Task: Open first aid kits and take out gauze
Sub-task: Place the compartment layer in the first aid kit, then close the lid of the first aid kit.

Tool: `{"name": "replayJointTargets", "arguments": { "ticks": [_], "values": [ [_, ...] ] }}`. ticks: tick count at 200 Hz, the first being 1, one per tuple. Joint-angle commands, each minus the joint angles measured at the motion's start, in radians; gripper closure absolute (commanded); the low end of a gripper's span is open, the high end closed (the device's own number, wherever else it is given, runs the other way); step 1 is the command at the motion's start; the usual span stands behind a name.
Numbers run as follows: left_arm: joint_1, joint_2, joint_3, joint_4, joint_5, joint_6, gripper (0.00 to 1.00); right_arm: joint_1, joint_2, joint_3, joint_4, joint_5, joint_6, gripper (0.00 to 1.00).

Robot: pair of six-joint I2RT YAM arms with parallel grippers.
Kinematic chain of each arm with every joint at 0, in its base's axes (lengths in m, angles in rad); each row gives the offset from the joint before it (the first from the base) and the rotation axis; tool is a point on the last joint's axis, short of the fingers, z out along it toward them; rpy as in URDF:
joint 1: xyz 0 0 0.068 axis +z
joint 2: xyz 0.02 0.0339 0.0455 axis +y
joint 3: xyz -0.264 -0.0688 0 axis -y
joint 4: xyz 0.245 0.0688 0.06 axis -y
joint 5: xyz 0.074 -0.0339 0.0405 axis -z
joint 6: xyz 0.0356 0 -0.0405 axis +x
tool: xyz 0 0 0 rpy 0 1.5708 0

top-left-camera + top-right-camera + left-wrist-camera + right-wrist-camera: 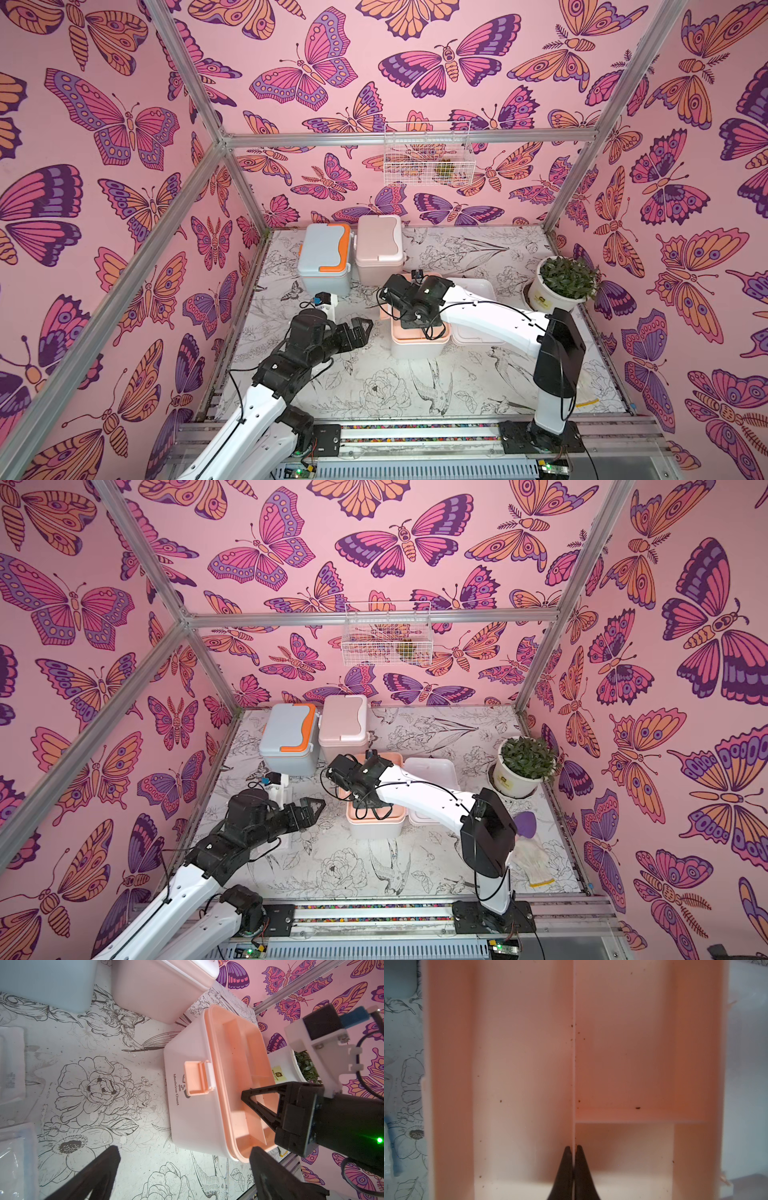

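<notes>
Gauze packets (11, 1068) lie on the worktop (374, 386) near the left claw (362, 330), which hangs wide and empty. The white kit (419, 351) stands open, its lid (432, 769) beside it. The right claw (573, 1148) is pinched onto the thin divider (574, 1053) of the peach tray (239, 1049). Lift the tray straight up, level and slow, as the thin wall may slip. Brace the kit with the left claw if it rises. The blue-grey kit (326, 257) and beige kit (380, 245) stand closed.

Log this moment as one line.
kit: white kit open | right end effector: shut on tray divider | left end effector: open, beside it
</notes>
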Motion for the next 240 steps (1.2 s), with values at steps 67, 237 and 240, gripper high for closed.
{"name": "replayJointTargets", "arguments": {
  "ticks": [67, 237, 240],
  "values": [
    [0.008, 0.008, -0.023, 0.031, 0.013, -0.008, 0.00, 0.006, 0.040, -0.097, 0.142, -0.165, 0.016, 1.00],
    [-0.053, 0.143, 0.049, 0.116, 0.165, -0.001, 0.00, -0.264, -0.543, -0.448, 0.200, -0.109, -0.278, 0.01],
    [-0.059, 0.151, 0.053, 0.118, 0.165, 0.001, 0.00, -0.288, -0.557, -0.467, 0.210, -0.126, -0.282, 0.01]
  ]
}}
